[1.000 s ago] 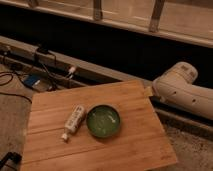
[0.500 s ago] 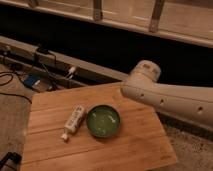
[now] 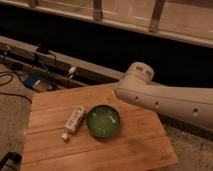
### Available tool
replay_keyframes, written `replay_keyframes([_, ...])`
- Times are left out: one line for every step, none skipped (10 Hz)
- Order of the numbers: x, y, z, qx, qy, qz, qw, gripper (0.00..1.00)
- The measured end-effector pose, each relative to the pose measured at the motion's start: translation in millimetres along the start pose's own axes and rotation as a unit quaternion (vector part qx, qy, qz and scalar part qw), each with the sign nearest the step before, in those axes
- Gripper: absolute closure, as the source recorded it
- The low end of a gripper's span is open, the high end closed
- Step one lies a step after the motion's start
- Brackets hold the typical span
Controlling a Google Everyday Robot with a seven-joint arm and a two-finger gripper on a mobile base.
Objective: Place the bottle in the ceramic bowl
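Though the hand stayed out of sight, fingers apart and empty, the white arm (image 3: pixel 165 100) had reached further left from the right edge, its round joint now upper right of the ceramic bowl (image 3: pixel 103 120). The bottle (image 3: pixel 74 121) lay unmoved just left of it on the surface (image 3: pixel 125 150).

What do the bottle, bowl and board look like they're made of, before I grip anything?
The bottle looks like plastic: matte white, dark label. The bowl looks like glazed ceramic: glossy green, highlights inside. The board is wood or bamboo: pale strips with grain lines, satin. The hand is out of view; only the white arm shows, above the board's right edge.
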Motion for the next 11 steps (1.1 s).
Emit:
replay_keyframes([3,-5,2,0.005,-0.001,0.027,0.9996,0.20])
replay_keyframes([5,-11,6,0.015,-0.006,0.092,0.9956,0.20])
replay_keyframes([5,-12,8,0.019,-0.008,0.126,0.9918,0.20])
replay_keyframes([4,-12,12,0.025,-0.013,0.178,0.9837,0.20])
replay_keyframes([4,-14,14,0.035,-0.014,0.213,0.9763,0.20])
replay_keyframes([3,-14,16,0.043,-0.016,0.243,0.9690,0.20])
replay_keyframes([1,-13,19,0.047,-0.018,0.262,0.9638,0.20])
replay_keyframes([0,-13,20,0.052,-0.020,0.277,0.9592,0.20])
replay_keyframes([-1,-13,20,0.053,-0.021,0.286,0.9566,0.20])
replay_keyframes([-1,-13,20,0.053,-0.021,0.288,0.9560,0.20])
replay_keyframes([-3,-10,21,0.049,-0.022,0.283,0.9575,0.20])
